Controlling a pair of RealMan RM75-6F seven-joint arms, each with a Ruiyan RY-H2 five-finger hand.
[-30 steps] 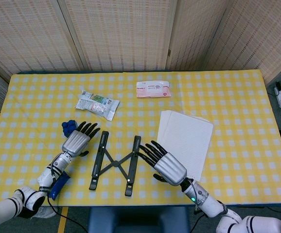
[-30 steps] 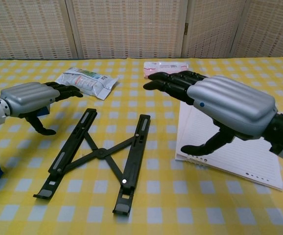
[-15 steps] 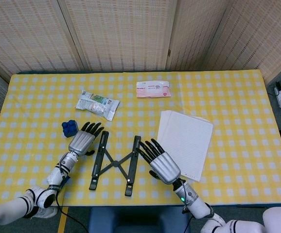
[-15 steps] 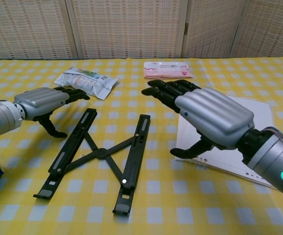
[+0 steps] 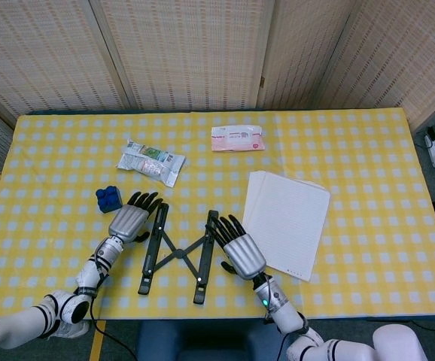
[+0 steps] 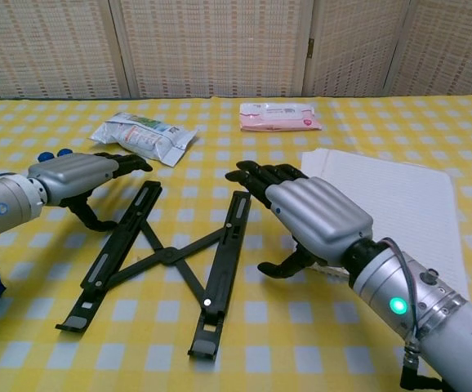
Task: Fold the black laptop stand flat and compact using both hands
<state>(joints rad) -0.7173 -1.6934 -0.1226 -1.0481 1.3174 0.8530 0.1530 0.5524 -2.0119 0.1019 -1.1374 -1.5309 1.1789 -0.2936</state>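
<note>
The stand (image 5: 178, 254) lies spread open near the front edge of the table, its two rails splayed and joined by the crossed links, not yet folded. My left hand (image 5: 129, 219) is just outside the left rail, my right hand (image 5: 238, 249) just outside the right one. In the last second both have closed in from either side and dropped lower, the right coming off the paper (image 5: 289, 220) toward the rail. Both are empty, fingers apart and stretched forward, thumbs hooked underneath; I can't tell whether either touches a rail yet. I judge I am now set to press the rails together. Behind lie a blue block (image 5: 107, 198), a wrapper (image 5: 150, 161) and a wipes pack (image 5: 237, 138).
</note>
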